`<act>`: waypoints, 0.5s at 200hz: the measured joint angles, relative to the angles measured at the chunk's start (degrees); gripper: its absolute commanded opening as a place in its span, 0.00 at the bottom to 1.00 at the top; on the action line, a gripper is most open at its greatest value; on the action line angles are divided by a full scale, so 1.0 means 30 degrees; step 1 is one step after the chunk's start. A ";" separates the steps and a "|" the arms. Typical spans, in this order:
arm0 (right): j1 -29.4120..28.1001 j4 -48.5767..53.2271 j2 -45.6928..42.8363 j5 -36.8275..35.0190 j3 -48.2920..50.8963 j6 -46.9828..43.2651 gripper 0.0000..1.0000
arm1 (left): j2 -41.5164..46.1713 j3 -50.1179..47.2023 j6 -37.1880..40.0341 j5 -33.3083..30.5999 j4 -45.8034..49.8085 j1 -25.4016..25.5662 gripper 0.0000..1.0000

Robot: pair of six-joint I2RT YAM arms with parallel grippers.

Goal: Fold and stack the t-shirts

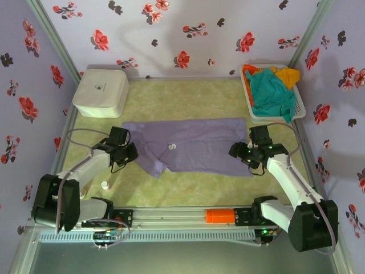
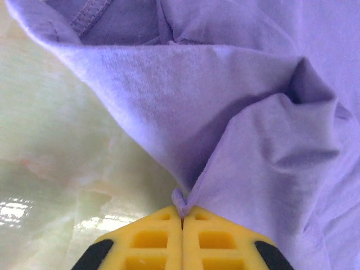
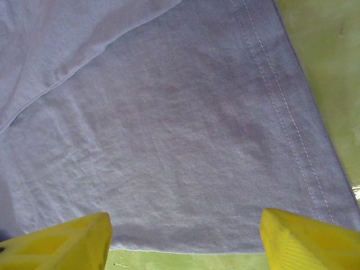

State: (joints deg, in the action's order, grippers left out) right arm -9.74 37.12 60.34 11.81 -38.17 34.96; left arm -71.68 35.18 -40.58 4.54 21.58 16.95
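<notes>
The purple shirt lies spread on the table. Its long axis runs straight from one gripper to the other, so each arm has one end of it within reach.

The left gripper is pinched tight on a small ridge of cloth right at its tips. From there the shirt rises ahead and to the right of the fingers in loose folds, with bare table off to the left.

The right gripper stands wide apart over the opposite end and holds nothing. The shirt's near edge crosses the gap just behind its fingertips. The stitched hem runs away ahead on the right side of the opening, so the corner seems to sit close by that side. Whether the tips touch the cloth or hang just above it is hard to tell from the wrist view.

The next move probably turns on that edge. It lies across the open jaws rather than along them, which suits a straight pinch, and the right arm is plainly the nearer one for this end. With both ends gripped, the shirt could be lifted and folded along its length.

The other shirts sit heaped in a basket well beyond the right gripper, ahead and to its right.
</notes>
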 measured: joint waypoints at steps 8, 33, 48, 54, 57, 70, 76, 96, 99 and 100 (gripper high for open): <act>0.0000 0.0000 0.0000 0.0000 0.0000 0.0000 0.70 | 0.0299 -0.0007 -0.0066 0.0000 0.0284 0.0000 0.05; 0.0000 0.0000 0.0000 0.0000 0.0029 0.0000 0.70 | 0.1479 -0.0007 -0.0525 0.0000 0.1559 0.0007 0.03; 0.0000 0.0000 0.0000 0.0000 0.0066 0.0000 0.70 | 0.2441 -0.0007 -0.0962 0.0000 0.2543 0.0007 0.03; 0.0015 0.0000 0.0000 0.0000 0.0087 0.0007 0.70 | 0.2849 -0.0007 -0.1158 0.0000 0.2994 0.0015 0.03; 0.0022 0.0000 0.0000 -0.0007 0.0102 0.0000 0.70 | 0.3096 -0.0007 -0.1304 0.0000 0.3242 0.0044 0.03; 0.0036 0.0000 0.0000 -0.0015 0.0219 0.0015 0.70 | 0.4000 -0.0015 -0.1807 -0.0007 0.4226 0.0226 0.03; 0.0036 0.0000 0.0000 -0.0022 0.0284 0.0029 0.71 | 0.4371 -0.0044 -0.2069 -0.0015 0.4605 0.0372 0.03; 0.0044 0.0131 -0.0029 -0.0495 0.0503 0.0277 0.68 | 0.5632 -0.0291 -0.3184 -0.0160 0.5960 0.1304 0.03; 0.0051 0.0182 -0.0044 -0.0627 0.0525 0.0357 0.68 | 0.5799 -0.0350 -0.3351 -0.0168 0.6142 0.1464 0.03; 0.0051 0.0211 -0.0051 -0.0663 0.0532 0.0386 0.68 | 0.5894 -0.0379 -0.3461 -0.0168 0.6237 0.1566 0.03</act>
State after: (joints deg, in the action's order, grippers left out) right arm -9.58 37.76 60.18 9.82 -36.58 36.12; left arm -54.00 34.04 -50.96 4.03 40.29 21.65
